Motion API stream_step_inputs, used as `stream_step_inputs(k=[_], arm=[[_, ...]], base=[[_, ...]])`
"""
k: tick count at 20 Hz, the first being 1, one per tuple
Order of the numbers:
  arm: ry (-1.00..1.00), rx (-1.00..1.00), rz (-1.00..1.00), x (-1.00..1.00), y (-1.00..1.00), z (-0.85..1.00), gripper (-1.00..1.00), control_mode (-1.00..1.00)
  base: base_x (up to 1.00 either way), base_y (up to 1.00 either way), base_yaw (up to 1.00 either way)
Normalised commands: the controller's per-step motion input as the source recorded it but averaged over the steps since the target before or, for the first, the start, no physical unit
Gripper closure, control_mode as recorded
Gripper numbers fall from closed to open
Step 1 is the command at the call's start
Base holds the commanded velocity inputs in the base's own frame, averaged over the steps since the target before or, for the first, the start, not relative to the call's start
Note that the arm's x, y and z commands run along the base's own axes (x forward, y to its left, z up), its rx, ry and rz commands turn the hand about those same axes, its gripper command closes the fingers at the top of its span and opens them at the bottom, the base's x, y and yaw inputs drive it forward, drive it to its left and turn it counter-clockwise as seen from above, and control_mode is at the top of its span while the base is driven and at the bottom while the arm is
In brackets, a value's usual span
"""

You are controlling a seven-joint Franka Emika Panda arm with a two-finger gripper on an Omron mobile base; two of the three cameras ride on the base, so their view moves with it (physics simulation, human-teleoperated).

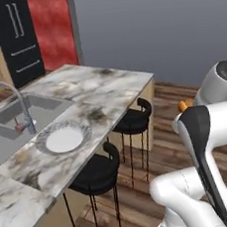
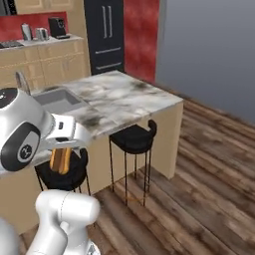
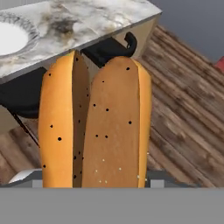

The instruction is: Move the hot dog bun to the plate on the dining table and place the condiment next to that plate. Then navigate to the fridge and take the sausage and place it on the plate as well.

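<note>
Bun-carrying step: fingers (image 3: 94,186) grip the hot dog bun (image 3: 94,122) clear of the worktop (image 3: 87,22); next, reach the plate (image 3: 13,37) at 10 o'clock.

We see just an orange tip of the split orange-brown hot dog bun (image 1: 183,106) behind the white arm — its lower end (image 3: 94,131) is cut off in the hand view, fingertips hidden.

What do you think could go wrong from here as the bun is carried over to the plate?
The hot dog bun is held out over the wooden floor, so a slip would drop it there. The plate sits close to the dining table edge above the stools; a low approach might clip that edge.
</note>
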Motion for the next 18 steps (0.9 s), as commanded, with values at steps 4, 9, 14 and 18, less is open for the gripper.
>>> stream_step_inputs(k=[4, 9, 14, 18], arm=[[0.0, 0.0, 0.0, 0.0, 0.0, 0.0, 1.0, 1.0], [0.0, 0.0, 0.0, 0.0, 0.0, 0.0, 1.0, 1.0], [0.0, 0.0, 0.0, 0.0, 0.0, 0.0, 1.0, 1.0], [0.0, 0.0, 0.0, 0.0, 0.0, 0.0, 1.0, 1.0]], base=[[0.81, -0.05, 0.64], [0.68, -0.01, 0.67], [0.79, -0.07, 0.64], [0.89, -0.09, 0.59]])
